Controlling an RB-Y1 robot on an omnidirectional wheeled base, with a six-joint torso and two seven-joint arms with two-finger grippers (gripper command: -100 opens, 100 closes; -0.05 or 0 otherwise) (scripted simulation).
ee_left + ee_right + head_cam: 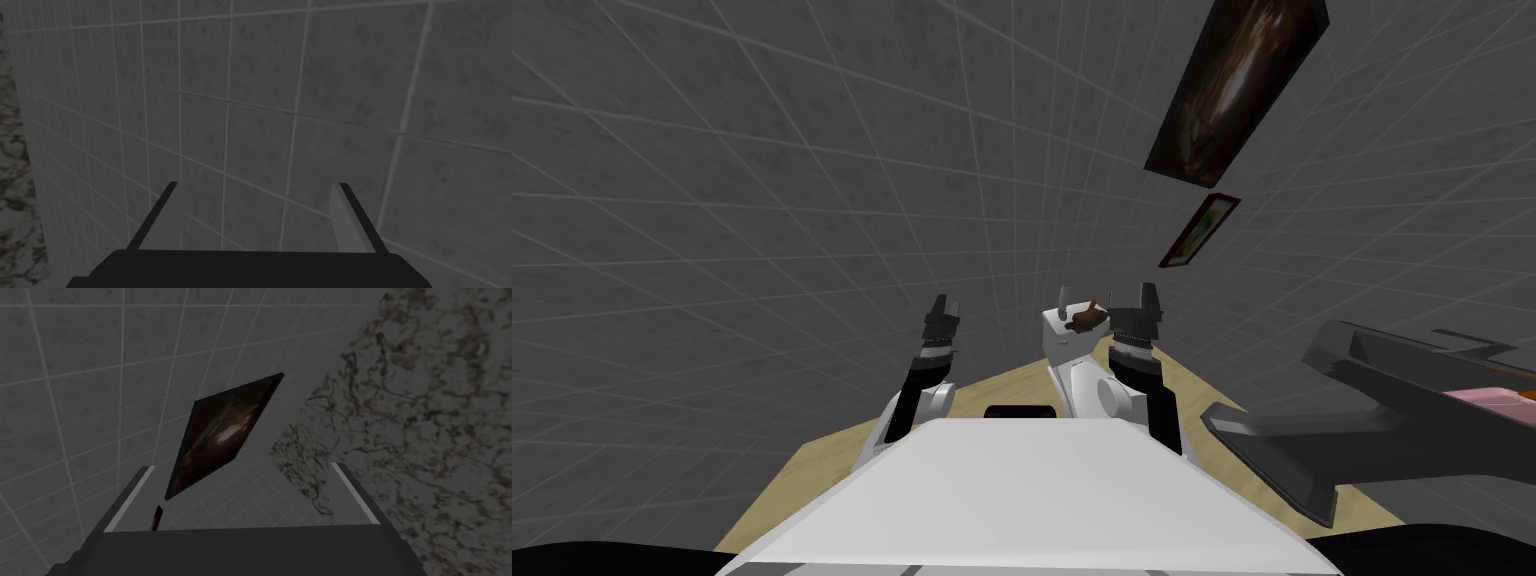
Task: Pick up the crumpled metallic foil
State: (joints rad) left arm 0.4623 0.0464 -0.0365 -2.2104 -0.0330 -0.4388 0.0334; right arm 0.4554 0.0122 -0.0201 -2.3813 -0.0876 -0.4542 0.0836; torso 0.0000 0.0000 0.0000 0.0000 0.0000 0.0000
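A small brownish crumpled lump [1089, 318], which may be the foil, lies on top of a white fixture [1068, 352] just ahead of me. My right gripper [1146, 292] is raised right beside the lump, slightly to its right; whether it touches I cannot tell. In the right wrist view that gripper [242, 465] stands open with nothing between its fingers. My left gripper [944, 302] is raised to the left of the fixture, well apart from the lump. Seen from its own wrist, the left gripper [257, 184] is open and holds nothing.
A grey tiled wall [812, 180] rises close in front. Dark grey furniture [1372, 400] juts in from the right with a pink thing [1497, 398] on it. The light wooden floor [812, 465] shows beside me. Two framed pictures [1237, 85] hang on the wall.
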